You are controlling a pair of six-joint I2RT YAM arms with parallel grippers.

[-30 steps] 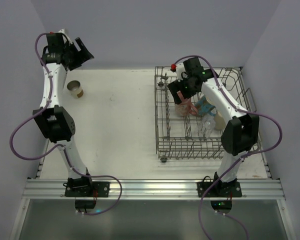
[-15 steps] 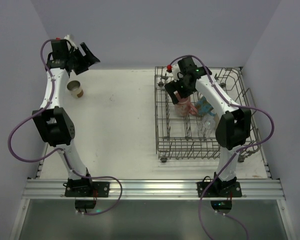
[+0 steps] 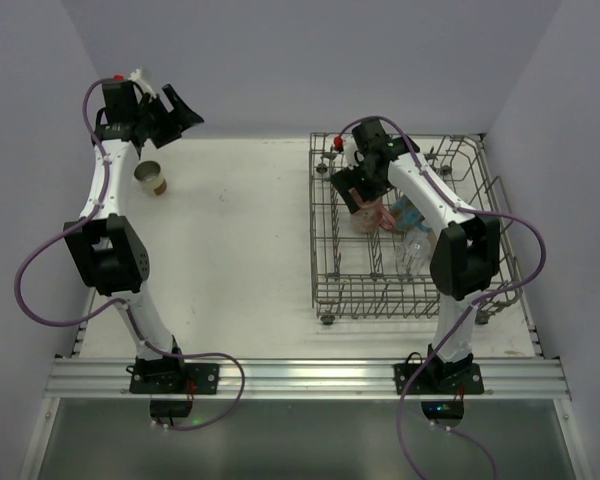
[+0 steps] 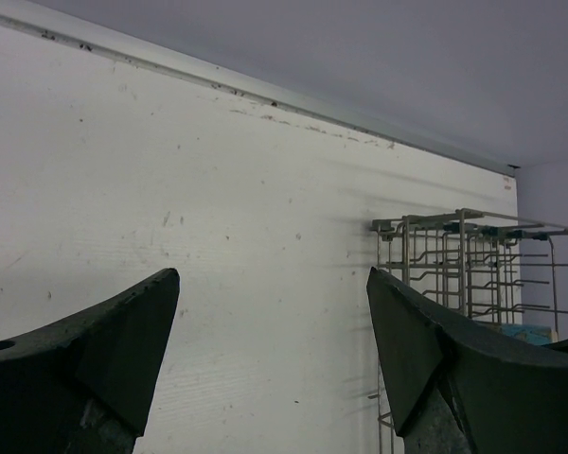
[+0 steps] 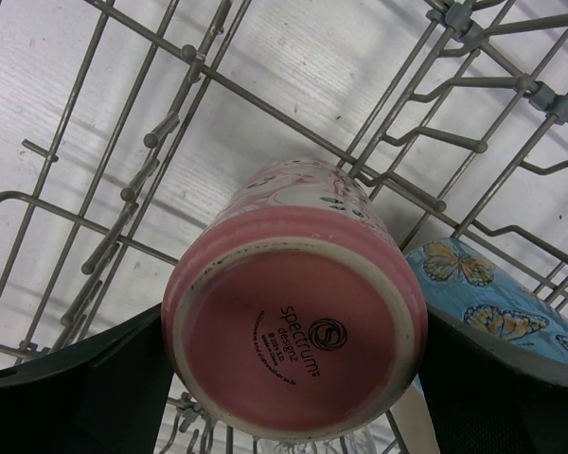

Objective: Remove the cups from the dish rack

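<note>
Right jaws gape around the inverted pink mug [image 5: 293, 312], three o'clock, set to pinch. Left jaws wide, empty.

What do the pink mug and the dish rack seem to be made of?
The pink mug looks like glazed ceramic: glossy ribbed sides, a paler ring round its base and a printed maker's mark. The dish rack seems to be metal wire with a dull grey coating, perhaps plastic: thin rods with rounded tips.

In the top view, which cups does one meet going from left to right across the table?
tan cup → pink mug → blue mug. The glass overlaps the blue mug sideways, so it is left out.
</note>
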